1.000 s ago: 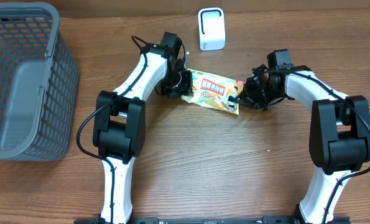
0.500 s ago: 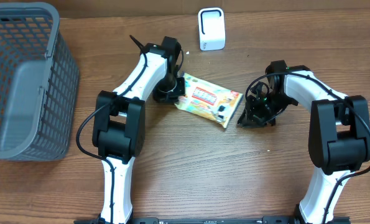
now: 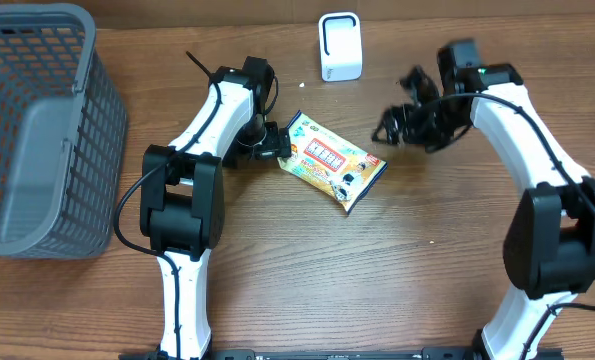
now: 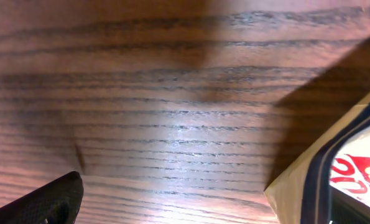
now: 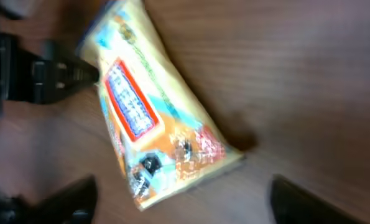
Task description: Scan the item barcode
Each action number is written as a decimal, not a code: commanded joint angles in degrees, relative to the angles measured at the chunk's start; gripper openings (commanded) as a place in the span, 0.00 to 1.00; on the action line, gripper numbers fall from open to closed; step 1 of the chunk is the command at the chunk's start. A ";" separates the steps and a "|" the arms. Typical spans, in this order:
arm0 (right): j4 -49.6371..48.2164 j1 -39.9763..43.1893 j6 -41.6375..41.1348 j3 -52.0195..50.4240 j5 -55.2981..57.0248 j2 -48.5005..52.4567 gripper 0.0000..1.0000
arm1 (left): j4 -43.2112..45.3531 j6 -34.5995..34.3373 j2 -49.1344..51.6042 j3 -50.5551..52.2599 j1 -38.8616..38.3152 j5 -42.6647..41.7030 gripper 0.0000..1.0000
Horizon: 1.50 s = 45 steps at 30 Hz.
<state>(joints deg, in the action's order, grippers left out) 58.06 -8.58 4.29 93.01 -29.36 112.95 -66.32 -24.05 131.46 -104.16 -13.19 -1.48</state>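
Since a second ago I have let the packet (image 3: 332,165) go; it lies flat on the worktop (image 3: 377,270), short of the scanner (image 3: 340,45). My left pincer (image 3: 277,152) gapes just beside its corner, my right pincer (image 3: 389,128) gapes clear, likely for regripping.

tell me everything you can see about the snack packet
The snack packet is a flat, glossy yellow pouch, plastic by its look, with a red-bordered label, orange pictures and a dark-edged seam. It lies flat and diagonal on the wooden table, printed side up. The left gripper sits at its upper-left end; contact cannot be judged. The right gripper is apart from it.
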 commanded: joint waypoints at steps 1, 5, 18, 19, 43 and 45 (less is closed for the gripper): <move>-3.78 -3.28 5.09 0.74 3.52 -0.79 0.97 | 0.04 -7.69 -1.46 0.50 1.66 1.64 1.00; -6.80 -7.58 8.90 0.70 8.85 0.90 0.97 | -0.50 -13.68 -1.46 0.50 3.10 1.55 1.00; -14.99 -19.08 9.46 0.70 21.88 7.85 1.00 | -1.36 -16.24 -1.46 0.50 3.80 0.39 1.00; -15.67 -19.37 10.27 0.70 21.81 8.46 1.00 | -1.40 -16.22 -1.46 0.50 3.80 0.39 1.00; -20.22 -23.96 15.08 0.70 17.33 16.39 0.88 | -2.25 -14.47 -1.46 0.50 3.80 0.33 1.00; -20.11 -23.93 13.55 0.70 17.77 16.39 0.68 | -2.60 -13.09 -1.46 0.50 3.80 -0.74 1.00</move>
<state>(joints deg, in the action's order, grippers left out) 37.50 -31.57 19.25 93.45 -10.48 127.74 -68.38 -38.89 131.35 -104.16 -9.63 -1.89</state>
